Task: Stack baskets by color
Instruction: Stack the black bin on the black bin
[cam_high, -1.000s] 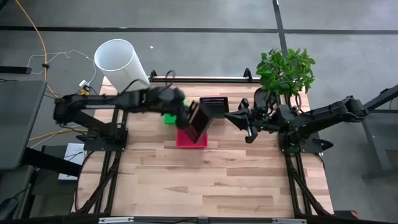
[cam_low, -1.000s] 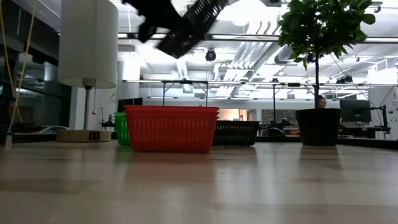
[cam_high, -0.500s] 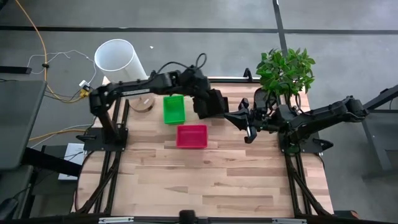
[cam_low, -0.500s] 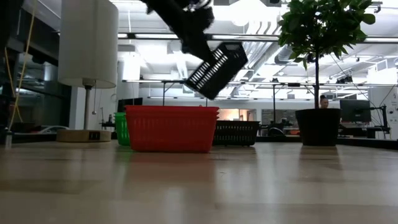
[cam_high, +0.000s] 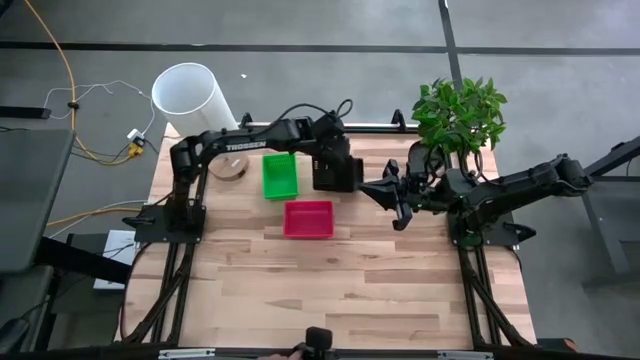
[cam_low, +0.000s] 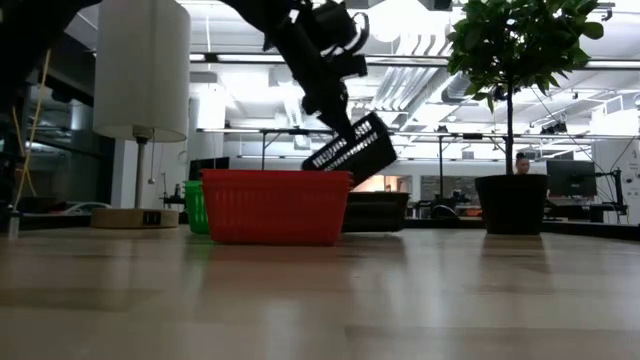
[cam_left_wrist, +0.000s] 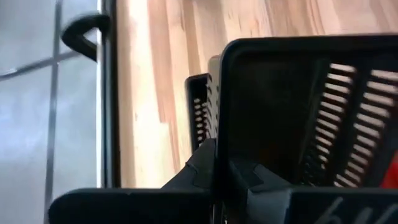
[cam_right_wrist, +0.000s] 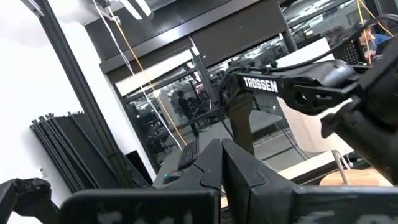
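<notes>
My left gripper (cam_high: 327, 152) is shut on a black basket (cam_low: 350, 150), which it holds tilted above a second black basket (cam_low: 376, 212) resting on its base at the table's far middle. A green basket (cam_high: 280, 175) sits to the left of them. A pink basket (cam_high: 308, 218) sits nearer, and in the low view it hides part of the black basket on the table. My right gripper (cam_high: 368, 188) hangs shut and holding nothing just right of the black baskets, pointing slightly upward. My left gripper pinches the black basket's side wall at its rim (cam_left_wrist: 222, 143), one finger on either side of the wall. The fingers (cam_low: 335, 105) slant down from above and from the table's left. The basket hangs tilted below them, one corner low, clear of the black basket under it.
A tall white cylinder (cam_high: 195, 100) stands at the far left corner. A potted plant (cam_high: 460, 115) stands at the far right, behind my right arm. Bare wood (cam_high: 330, 290) fills the table's near half.
My left gripper has carried the black basket toward the table's far edge and right, and has sunk and rolled. The basket stood nearly on edge high over the pink basket. It now hangs lower and flatter over the other black basket.
</notes>
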